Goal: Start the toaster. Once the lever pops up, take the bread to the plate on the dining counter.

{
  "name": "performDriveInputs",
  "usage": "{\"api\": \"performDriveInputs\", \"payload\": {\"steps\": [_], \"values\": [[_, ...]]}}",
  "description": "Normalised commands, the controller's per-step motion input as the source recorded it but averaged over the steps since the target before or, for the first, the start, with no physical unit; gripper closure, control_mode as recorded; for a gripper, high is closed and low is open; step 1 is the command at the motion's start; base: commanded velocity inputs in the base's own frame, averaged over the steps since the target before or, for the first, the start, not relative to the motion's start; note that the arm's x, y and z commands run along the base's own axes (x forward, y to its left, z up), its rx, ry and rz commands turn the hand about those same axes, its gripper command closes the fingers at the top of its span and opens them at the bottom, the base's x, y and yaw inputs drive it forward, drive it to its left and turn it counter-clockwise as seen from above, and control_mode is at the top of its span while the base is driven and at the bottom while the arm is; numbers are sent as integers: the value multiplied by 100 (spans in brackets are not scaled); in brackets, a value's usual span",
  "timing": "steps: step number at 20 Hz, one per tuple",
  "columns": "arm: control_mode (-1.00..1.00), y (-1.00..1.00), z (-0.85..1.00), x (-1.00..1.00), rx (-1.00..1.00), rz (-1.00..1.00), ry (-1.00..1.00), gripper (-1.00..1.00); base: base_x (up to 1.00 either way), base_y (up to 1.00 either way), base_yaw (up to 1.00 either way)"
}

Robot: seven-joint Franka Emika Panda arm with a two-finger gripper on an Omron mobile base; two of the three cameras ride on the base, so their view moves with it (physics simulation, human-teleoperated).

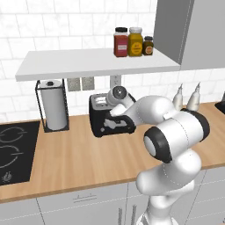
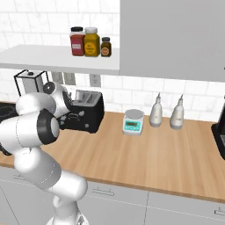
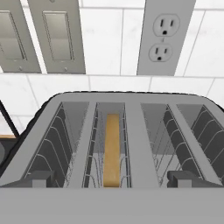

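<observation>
The black toaster (image 1: 99, 119) (image 2: 91, 115) stands on the wood counter against the tiled wall. In the hand view I look down on its grey top (image 3: 132, 144), which has four slots. A tan slice of bread (image 3: 112, 148) stands on edge, sunk in the second slot from the left. My gripper (image 3: 113, 179) hovers just above the toaster's near edge, open, with a dark fingertip (image 3: 37, 179) at each side and nothing between them. In the base views my hand is right at the toaster's top and front. The plate and the dining counter are out of view.
A paper towel roll (image 1: 54, 105) stands left of the toaster, with a cooktop (image 1: 11, 149) beyond it. A shelf (image 1: 88, 63) with jars (image 1: 134, 41) hangs overhead. Right of the toaster are a kitchen scale (image 2: 133, 121), two bottles (image 2: 166, 112) and a coffee machine (image 2: 219, 136).
</observation>
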Motion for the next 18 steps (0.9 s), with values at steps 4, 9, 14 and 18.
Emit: {"api": "performDriveInputs", "payload": {"steps": [4,9,14,18], "values": [[-100,0,0,0,0,0,0,-100,0,0,0],[-100,0,0,0,0,0,0,-100,0,0,0],[-100,0,0,0,0,0,0,-100,0,0,0],[-100,0,0,0,0,0,0,-100,0,0,0]]}}
